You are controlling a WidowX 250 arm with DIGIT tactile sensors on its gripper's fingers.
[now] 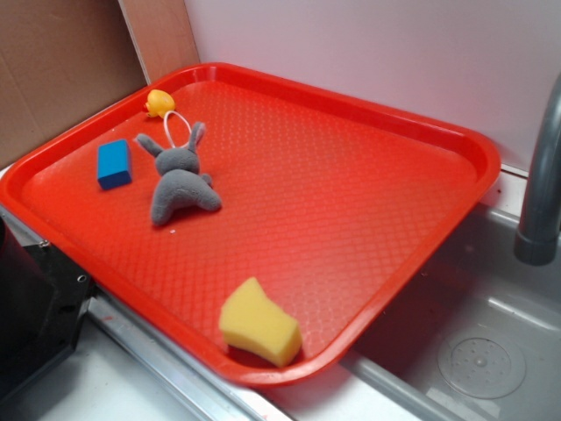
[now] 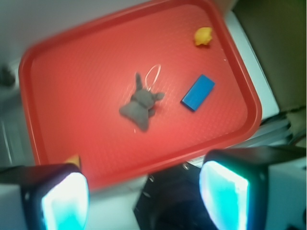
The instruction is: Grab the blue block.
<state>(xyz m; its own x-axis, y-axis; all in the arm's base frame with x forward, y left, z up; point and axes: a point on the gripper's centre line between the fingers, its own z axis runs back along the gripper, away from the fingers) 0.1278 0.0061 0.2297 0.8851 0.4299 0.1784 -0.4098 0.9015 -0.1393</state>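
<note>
Red and dimpled, the tray (image 1: 368, 210) sits over a steel sink (image 1: 473, 342) by a white wall. Its blue block (image 1: 114, 163) lies flat near the far left rim, just beside the grey plush bunny (image 1: 178, 180), apart from the small yellow toy (image 1: 159, 103) and the yellow sponge wedge (image 1: 259, 324). Bright, smooth-faced and rectangular, it looks light, stiff and perhaps slippery; pinching across the narrow sides seems best. High above, the gripper (image 2: 144, 194) hangs spread wide, holding nothing.
</note>
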